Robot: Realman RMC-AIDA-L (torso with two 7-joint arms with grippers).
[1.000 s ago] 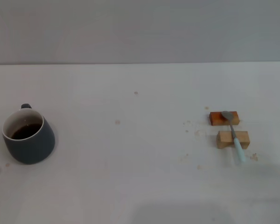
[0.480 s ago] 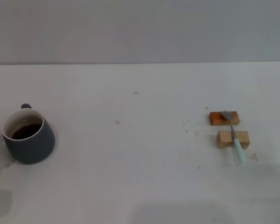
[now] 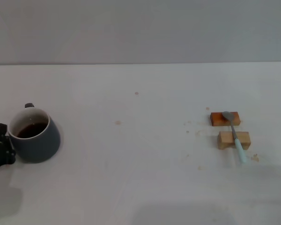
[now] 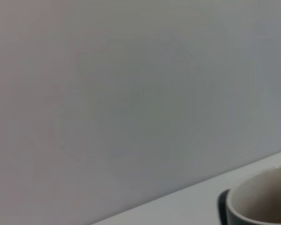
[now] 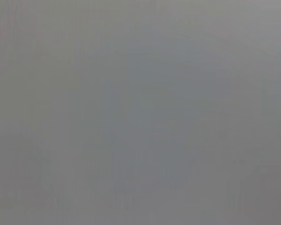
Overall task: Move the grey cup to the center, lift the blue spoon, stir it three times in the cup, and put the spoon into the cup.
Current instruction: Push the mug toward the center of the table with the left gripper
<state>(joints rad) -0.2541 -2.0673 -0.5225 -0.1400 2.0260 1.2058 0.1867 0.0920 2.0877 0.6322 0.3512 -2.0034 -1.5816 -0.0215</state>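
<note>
At the far left edge of the head view sits the left gripper [image 3: 1, 143], black and knobbly, low down by the white table [image 3: 140, 178]. It is touching the left side of the grey cup [image 3: 36, 136]. It is not squeezing the cup, only leaning on it, and most of it is cut off.

The cup is a dark grey mug, smooth and shiny like pottery. It is wider at the bottom than at the top. Its inside wall is white, with something dark brown down in it. A small loop handle sticks out at the back. The left wrist view shows part of its pale rim [image 4: 260, 197], its inside and its dark handle.

The middle of the table is flat with a few tiny brown specks.

Over on the right lie two little wooden blocks, a reddish one [image 3: 224, 119] behind and a pale one [image 3: 233, 139] in front. The blue spoon [image 3: 234, 134] rests across both, its grey metal bowl on the reddish block and its thin light-blue handle sloping down toward the table.

The right gripper is out of sight.
</note>
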